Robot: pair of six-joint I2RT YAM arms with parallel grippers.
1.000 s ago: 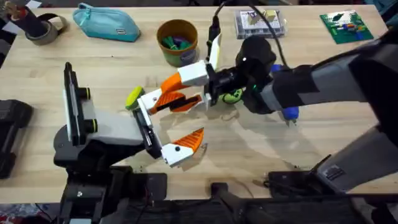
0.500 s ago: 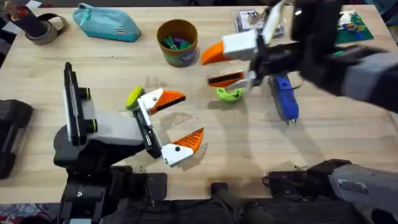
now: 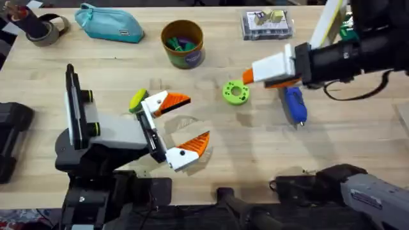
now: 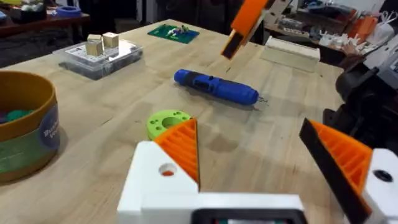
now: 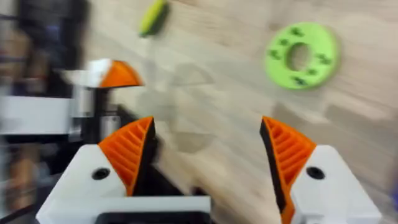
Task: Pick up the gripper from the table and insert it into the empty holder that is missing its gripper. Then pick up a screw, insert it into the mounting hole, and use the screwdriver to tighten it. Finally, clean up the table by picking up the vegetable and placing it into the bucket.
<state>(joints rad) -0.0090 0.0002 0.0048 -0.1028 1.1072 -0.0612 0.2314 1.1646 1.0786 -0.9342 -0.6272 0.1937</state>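
Note:
The orange ribbed gripper (image 3: pixel 175 100) sits in the white holder (image 3: pixel 154 103), which is the far finger of my left gripper (image 3: pixel 198 119). That gripper is open on the table (image 3: pixel 255 160) and holds nothing. In the left wrist view the orange gripper (image 4: pixel 182 149) lies on the holder (image 4: pixel 154 186), which has a small hole in it. My right gripper (image 3: pixel 246 77) hovers open and empty over the blue screwdriver (image 3: pixel 294 106), its fingers (image 5: pixel 127 152) wide apart. A yellow-green vegetable (image 3: pixel 137 99) lies beside the holder. The bucket (image 3: pixel 183 43) stands at the back.
A green ring (image 3: pixel 235 92) lies between the two grippers. A teal pouch (image 3: pixel 108 23) and a tape roll (image 3: pixel 46 29) are at the back left. A clear box of small parts (image 3: pixel 267 23) and a green board (image 3: pixel 355 27) are at the back right.
My right gripper has left the holder and swung right and back to above the screwdriver. The orange gripper stayed in the holder. The left arm has not moved.

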